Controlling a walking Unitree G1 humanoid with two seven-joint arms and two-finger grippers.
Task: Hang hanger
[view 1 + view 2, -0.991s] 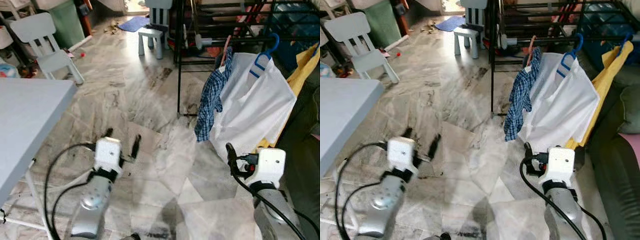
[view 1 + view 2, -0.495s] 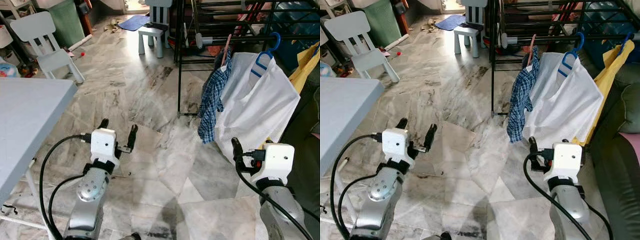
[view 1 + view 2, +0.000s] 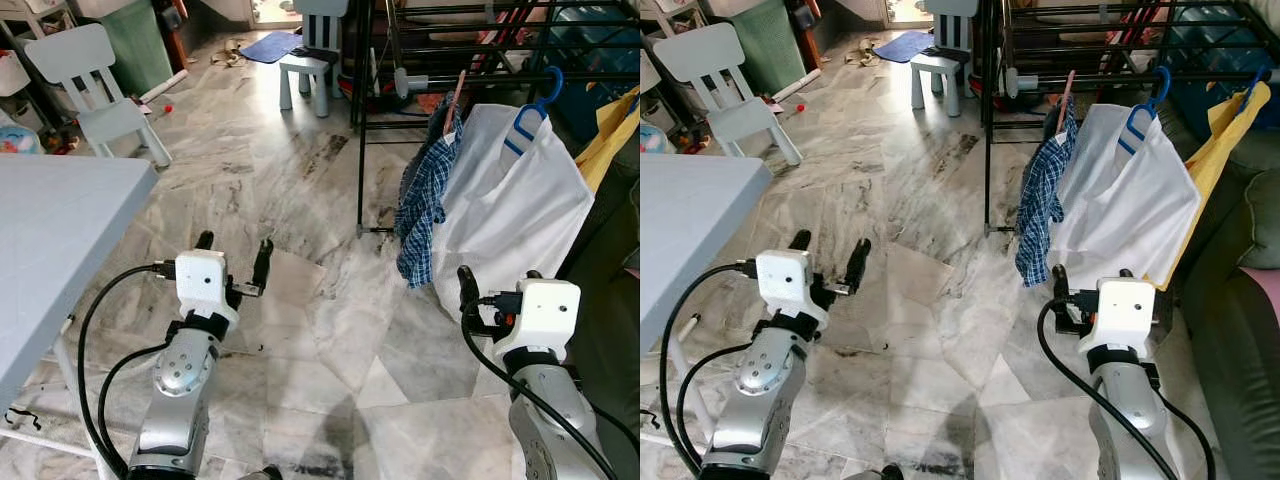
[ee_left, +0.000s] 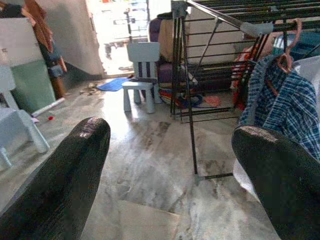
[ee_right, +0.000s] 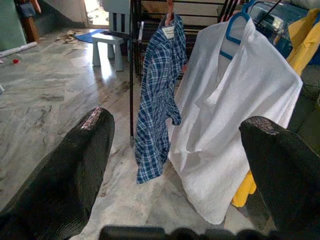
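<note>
Veined marble floor [image 3: 300,210]; white shirt [image 3: 510,215] on blue hanger [image 3: 530,105].

Blue-and-white plaid shirt [image 5: 157,90] on a pinkish hanger [image 4: 287,47]. Plain white shirt [image 5: 235,115] on a bright blue hanger [image 3: 530,110]. Yellow garment [image 3: 1220,140] behind it. Black drying rack [image 3: 460,40]. Grey-white marbled floor [image 3: 300,180] with dark smudges. Pale grey desk [image 3: 50,240]. Light blue-grey child chairs [image 3: 95,90]. Green bin [image 3: 135,40]. Blue mat [image 3: 268,45]. Left hand [image 3: 234,258] and right hand [image 3: 495,285] white-cased, with black fingers.
</note>
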